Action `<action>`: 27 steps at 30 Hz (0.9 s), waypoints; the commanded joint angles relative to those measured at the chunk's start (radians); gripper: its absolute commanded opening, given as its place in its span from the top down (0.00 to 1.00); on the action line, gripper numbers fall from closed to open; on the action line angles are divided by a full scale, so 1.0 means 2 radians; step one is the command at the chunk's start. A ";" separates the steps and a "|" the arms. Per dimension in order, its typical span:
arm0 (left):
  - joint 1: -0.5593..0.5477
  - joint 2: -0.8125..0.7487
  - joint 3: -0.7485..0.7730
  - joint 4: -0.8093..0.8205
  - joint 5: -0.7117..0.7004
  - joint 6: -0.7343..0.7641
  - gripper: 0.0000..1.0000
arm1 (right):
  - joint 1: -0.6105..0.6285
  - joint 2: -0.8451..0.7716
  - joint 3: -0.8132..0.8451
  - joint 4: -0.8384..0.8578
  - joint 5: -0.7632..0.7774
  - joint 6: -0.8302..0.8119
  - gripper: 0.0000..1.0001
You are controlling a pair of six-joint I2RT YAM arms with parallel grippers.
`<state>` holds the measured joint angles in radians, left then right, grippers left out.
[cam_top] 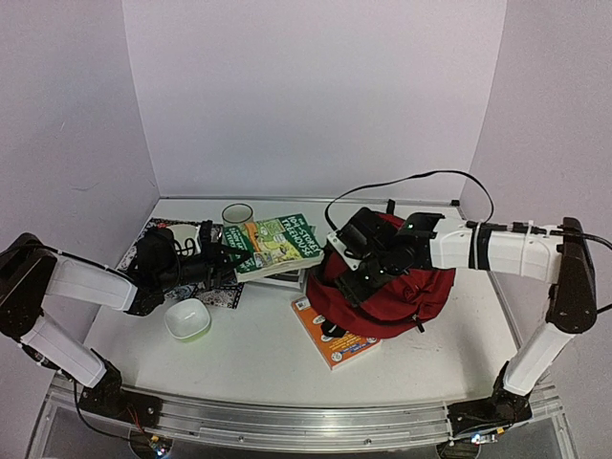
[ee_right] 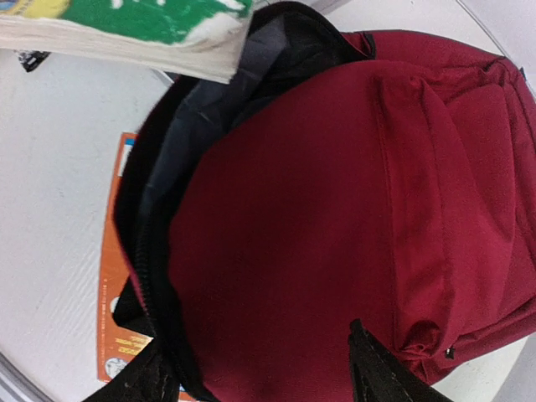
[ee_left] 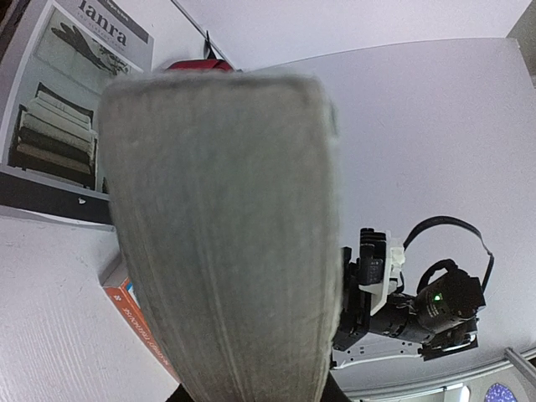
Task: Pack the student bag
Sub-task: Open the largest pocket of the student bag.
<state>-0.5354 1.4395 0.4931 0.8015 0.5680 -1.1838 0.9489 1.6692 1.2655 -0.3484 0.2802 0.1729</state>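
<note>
The student bag (cam_top: 406, 287) is a dark red backpack lying at the right of the table, its black-zippered mouth (ee_right: 159, 251) gaping toward the left. My right gripper (ee_right: 255, 377) is open just above it. One finger is by the zipper edge, the other over the red front panel (ee_right: 335, 209). My left gripper (cam_top: 222, 256) is shut on a green picture book (cam_top: 279, 244), held level with its far corner (ee_right: 126, 25) at the bag's mouth. The book's grey page edge (ee_left: 226, 234) fills the left wrist view and hides the fingers.
An orange book (cam_top: 335, 339) lies partly under the bag's front. A white bowl (cam_top: 187, 318) sits near the left arm. A mug (cam_top: 237, 212) stands at the back, and a black-and-white magazine (ee_left: 67, 100) lies beneath the left arm. Walls close in the back and both sides.
</note>
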 commanded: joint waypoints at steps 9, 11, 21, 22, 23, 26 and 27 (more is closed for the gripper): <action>0.001 -0.025 0.006 0.048 0.030 0.007 1.00 | 0.001 0.014 0.048 -0.053 0.062 -0.030 0.87; 0.001 -0.028 0.004 0.046 0.035 0.003 1.00 | 0.000 0.011 0.052 -0.053 0.065 -0.032 1.00; 0.000 -0.066 -0.014 0.031 0.053 -0.013 1.00 | 0.000 -0.032 0.104 -0.023 0.198 -0.017 1.00; -0.002 -0.067 -0.013 0.028 0.055 -0.013 1.00 | 0.000 -0.036 0.107 -0.014 0.203 -0.018 1.00; -0.004 -0.068 -0.012 0.025 0.059 -0.013 1.00 | 0.000 -0.039 0.109 -0.005 0.205 -0.020 1.00; -0.020 -0.055 0.003 0.017 0.074 -0.014 1.00 | 0.000 -0.048 0.111 0.022 0.201 -0.022 1.00; -0.027 -0.047 0.008 0.016 0.077 -0.014 1.00 | 0.000 -0.050 0.112 0.029 0.198 -0.022 1.00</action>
<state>-0.5475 1.3495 0.4511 0.7560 0.6558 -1.2062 0.9474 1.6353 1.4364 -0.3824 0.6160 0.1289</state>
